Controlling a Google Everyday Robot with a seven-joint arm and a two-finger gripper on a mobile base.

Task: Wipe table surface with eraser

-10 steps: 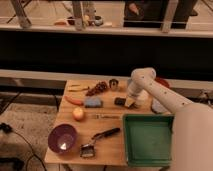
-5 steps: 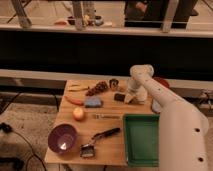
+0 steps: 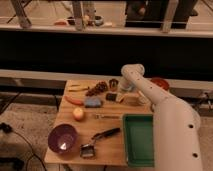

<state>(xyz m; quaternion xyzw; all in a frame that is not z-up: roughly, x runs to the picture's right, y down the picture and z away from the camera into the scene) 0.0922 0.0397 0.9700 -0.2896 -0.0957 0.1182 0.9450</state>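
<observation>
**Jaws closed on the eraser at the table's far side**

The jaws are pressed together and, by the look of it, pinch the pale end of the eraser (image 3: 112, 96). Its black end sticks out from the gripper (image 3: 121, 95) toward the blue pad (image 3: 92, 102). The eraser's long axis runs roughly along the far edge of the table (image 3: 107, 131), and it seems to lie flat on the wood. The gripper points straight down near the back of the table. Bare wood lies mostly toward the camera, between the pad and the green tray (image 3: 125, 142), and I judge a wiping stroke has most room there. A dark heap (image 3: 97, 89) sits near the eraser, so sideways room is tight
</observation>
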